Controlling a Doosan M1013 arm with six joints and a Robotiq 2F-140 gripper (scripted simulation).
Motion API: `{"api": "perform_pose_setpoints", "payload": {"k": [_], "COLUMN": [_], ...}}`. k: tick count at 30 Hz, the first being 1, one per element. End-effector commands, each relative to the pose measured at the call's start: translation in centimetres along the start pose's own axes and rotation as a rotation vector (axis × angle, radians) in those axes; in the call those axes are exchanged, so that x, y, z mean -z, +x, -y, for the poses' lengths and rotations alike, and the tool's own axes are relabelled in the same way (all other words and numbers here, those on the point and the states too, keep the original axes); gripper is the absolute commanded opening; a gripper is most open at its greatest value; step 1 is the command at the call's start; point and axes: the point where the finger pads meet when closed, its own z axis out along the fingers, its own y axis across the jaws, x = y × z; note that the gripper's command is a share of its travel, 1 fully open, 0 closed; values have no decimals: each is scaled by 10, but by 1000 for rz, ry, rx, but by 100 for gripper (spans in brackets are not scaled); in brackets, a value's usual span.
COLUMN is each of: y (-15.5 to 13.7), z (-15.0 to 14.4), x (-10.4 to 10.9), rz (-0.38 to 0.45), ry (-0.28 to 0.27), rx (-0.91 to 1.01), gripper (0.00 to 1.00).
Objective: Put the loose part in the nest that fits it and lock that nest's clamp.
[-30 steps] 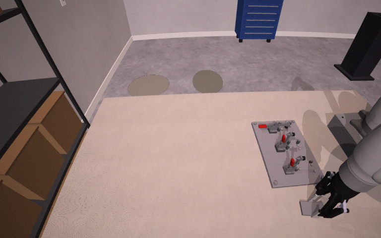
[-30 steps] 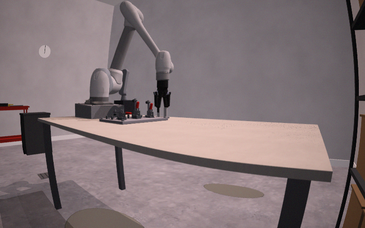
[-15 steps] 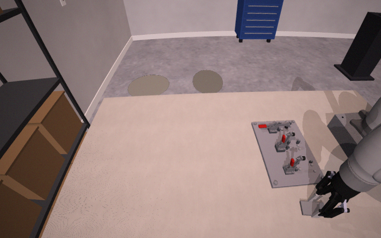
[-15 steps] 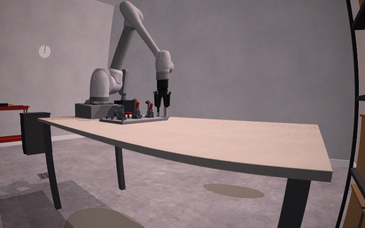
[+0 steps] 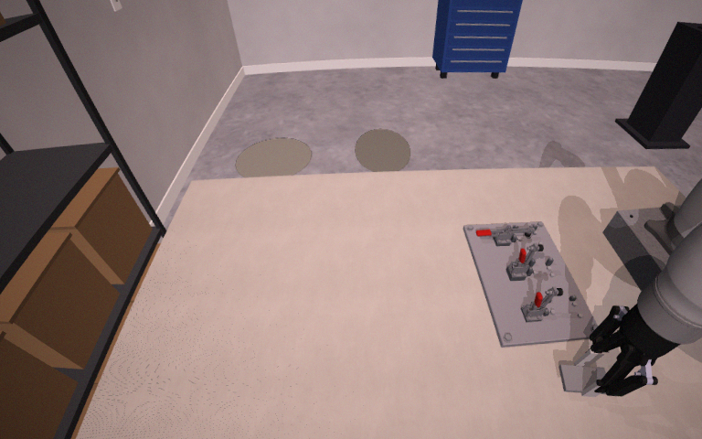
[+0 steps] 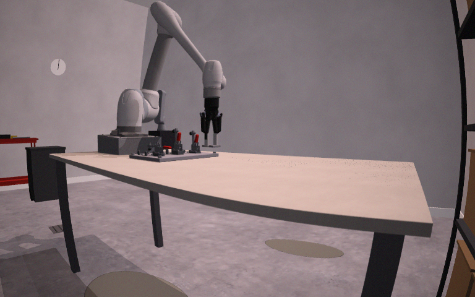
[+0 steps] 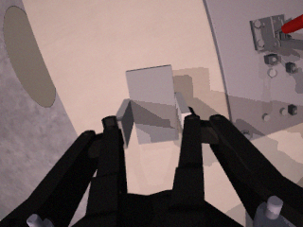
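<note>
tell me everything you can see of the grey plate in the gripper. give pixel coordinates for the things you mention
The grey plate (image 5: pixel 573 376) (image 6: pixel 215 146) (image 7: pixel 152 90) is a thin, flat, plain rectangle with a smooth matt face, perhaps metal. The gripper (image 5: pixel 595 369) (image 6: pixel 211 142) (image 7: pixel 153 106) is shut on it, one finger against each long side, and part of it sticks out past the fingers. It hangs roughly level just above the table (image 5: pixel 362 310) (image 6: pixel 280 175) (image 7: pixel 95 57), beside the fixture board (image 5: pixel 496 310) (image 6: pixel 167 158) (image 7: pixel 222 28). A shadow crosses its face.

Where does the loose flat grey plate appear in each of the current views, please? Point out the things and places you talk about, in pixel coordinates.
Top: lower right, at the fingertips of the gripper (image 5: pixel 595 365) (image 6: pixel 211 145) (image 7: pixel 153 118).
Exterior: a thin grey plate (image 5: pixel 573 377) (image 6: pixel 216 146) (image 7: pixel 152 90) right of centre, raised above the tabletop.
Wrist: centre, between the fingers.
Shared landmark: the fixture base plate (image 5: pixel 496 315) (image 6: pixel 162 159) (image 7: pixel 232 57).
</note>
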Motion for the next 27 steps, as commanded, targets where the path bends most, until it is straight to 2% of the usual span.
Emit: {"api": "perform_pose_setpoints", "payload": {"k": [1, 15, 27], "y": [0, 0, 0], "z": [0, 0, 0], "x": [5, 60, 83], "rz": [0, 0, 0], "ry": [0, 0, 0], "rx": [0, 0, 0], "gripper": [10, 10, 10]}}
